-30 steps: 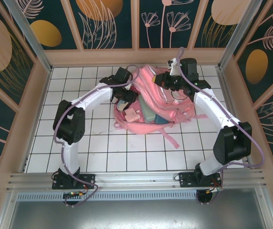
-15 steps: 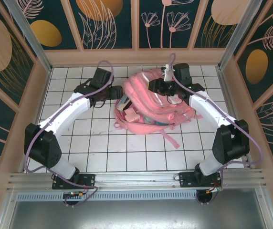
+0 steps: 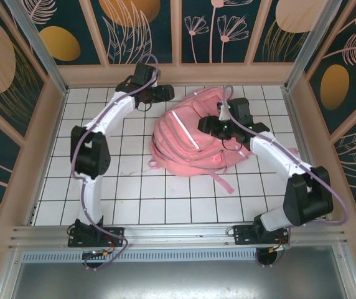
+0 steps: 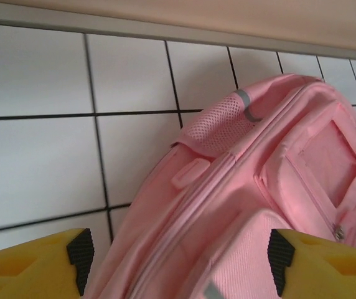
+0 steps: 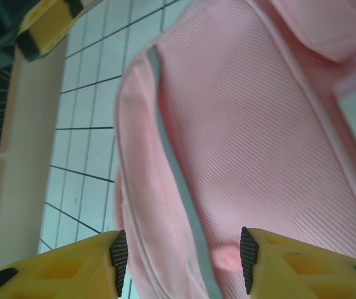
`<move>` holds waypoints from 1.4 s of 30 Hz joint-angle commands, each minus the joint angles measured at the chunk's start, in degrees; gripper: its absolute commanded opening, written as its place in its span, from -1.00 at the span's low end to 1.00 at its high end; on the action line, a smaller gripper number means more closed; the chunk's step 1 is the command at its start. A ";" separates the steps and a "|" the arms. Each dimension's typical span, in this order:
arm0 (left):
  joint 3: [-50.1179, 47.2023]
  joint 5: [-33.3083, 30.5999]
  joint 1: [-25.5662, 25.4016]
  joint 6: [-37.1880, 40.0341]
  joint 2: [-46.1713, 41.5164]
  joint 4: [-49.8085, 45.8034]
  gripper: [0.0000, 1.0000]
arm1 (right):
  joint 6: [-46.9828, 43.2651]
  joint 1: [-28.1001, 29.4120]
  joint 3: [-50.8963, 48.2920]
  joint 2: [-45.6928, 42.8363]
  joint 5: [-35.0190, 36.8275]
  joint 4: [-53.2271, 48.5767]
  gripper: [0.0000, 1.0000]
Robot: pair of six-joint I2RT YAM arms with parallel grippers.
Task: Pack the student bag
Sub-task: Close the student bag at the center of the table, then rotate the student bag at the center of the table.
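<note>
Near edge: both arm bases are bolted at 6 o'clock, with the white-tiled table (image 3: 103, 187) stretching away from them.
Loose strap: a pink strap (image 3: 224, 180) trails off the bag toward 5 o'clock and lies flat on the tiles.
Student bag: the student bag (image 3: 184, 134) lies flat just past the middle of the table, toward 12 o'clock. Its outer face is up and a pale stripe (image 3: 184, 128) runs slantwise across it.
Bag mouth: the top panel is folded over the body, and I see nothing sticking out. I cannot tell whether the zip is run shut.
Right pincer: the right pincer (image 5: 184, 258) hangs over the bag's 2 o'clock side. Its fingers are spread with nothing pinched, and only ribbed pink fabric and the grey trim lie below the gap.
Left pincer: the left pincer (image 4: 181, 255) sits off the bag's 11 o'clock corner, near the far wall. Its fingers are spread wide with nothing between them, and it looks down at the mesh side pocket (image 4: 218, 121).
Far wall: a wooden rail (image 3: 178, 75) runs along 12 o'clock, just beyond the bag.
Done, as I judge it: the contents seem to be inside and the flap is laid over them.
Left, as I judge it: probably only closing the zip or tidying the strap, if anything.
</note>
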 commanded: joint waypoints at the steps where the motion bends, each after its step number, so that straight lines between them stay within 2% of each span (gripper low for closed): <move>1: 7.11 7.21 -0.10 4.57 7.51 -4.61 0.51 | 5.30 0.85 -4.85 -4.82 6.02 0.43 0.03; 7: 13.15 10.44 -0.10 8.49 15.86 -5.53 0.56 | 9.64 3.11 -11.90 -7.14 10.03 0.66 0.01; 10: 13.20 15.70 -0.24 9.22 18.25 -5.69 0.55 | 10.67 3.90 -14.80 -6.94 11.27 2.33 0.00; 12: 11.06 19.63 -0.41 9.12 18.31 -5.02 0.45 | 10.68 3.95 -15.92 -6.17 12.46 3.02 -0.03; 14: 6.54 21.38 -0.82 8.73 16.74 -3.05 0.22 | 10.44 3.85 -16.40 -5.04 13.54 3.63 -0.05; 15: 3.54 21.85 -1.02 8.31 15.12 -1.23 0.01 | 10.15 3.89 -16.49 -4.25 13.88 4.04 -0.06; 18: -8.11 21.18 -1.07 5.95 8.80 5.89 -0.96 | 8.53 3.50 -15.85 -1.48 14.84 5.52 -0.07; 26: -39.41 11.77 -0.81 0.54 -13.35 19.37 -1.00 | 3.48 0.94 -8.93 7.83 16.49 7.54 -0.15; 33: -66.78 7.13 -1.92 -12.42 -33.90 31.33 -1.00 | -1.78 -0.67 3.72 20.04 14.50 6.92 -0.16; 37: -75.36 3.06 -7.49 -21.32 -41.44 37.15 -1.00 | -3.83 -1.04 12.92 27.91 13.94 5.71 -0.17; 42: -76.48 -3.10 -16.80 -31.24 -41.57 45.11 -1.00 | -5.30 -1.82 24.91 36.14 12.51 2.51 -0.17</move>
